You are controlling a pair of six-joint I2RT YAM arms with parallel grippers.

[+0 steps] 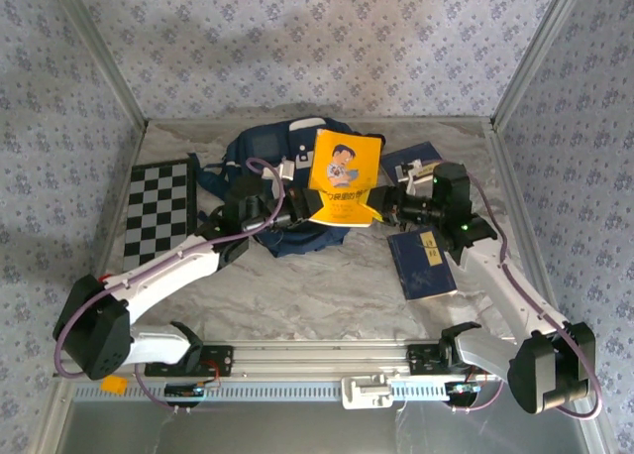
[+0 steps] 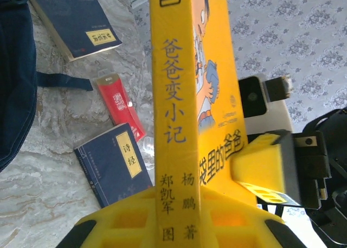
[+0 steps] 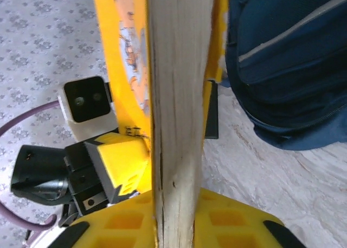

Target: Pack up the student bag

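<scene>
– Above the bag, toward the back of the table, both grippers hold the yellow book upright. The left gripper is clamped on the spine side, and the right gripper is closed on the page edge.

– What might go wrong?

– Both pinch it low down, so the tall book could tip or swing. If one arm pulls before the other lets go, the cover may bend or slip out. I also can't see an open mouth on the bag. Lowering the book onto closed fabric would just shove the bag.

– Do the wrist cameras add anything?

– The left wrist view shows the spine in its own grip and the right one's pad flat against the cover. It also shows two blue books and a red packet lying on the table below. The right wrist view shows the pale page edge between its own jaws, with the bag just beside it.
</scene>
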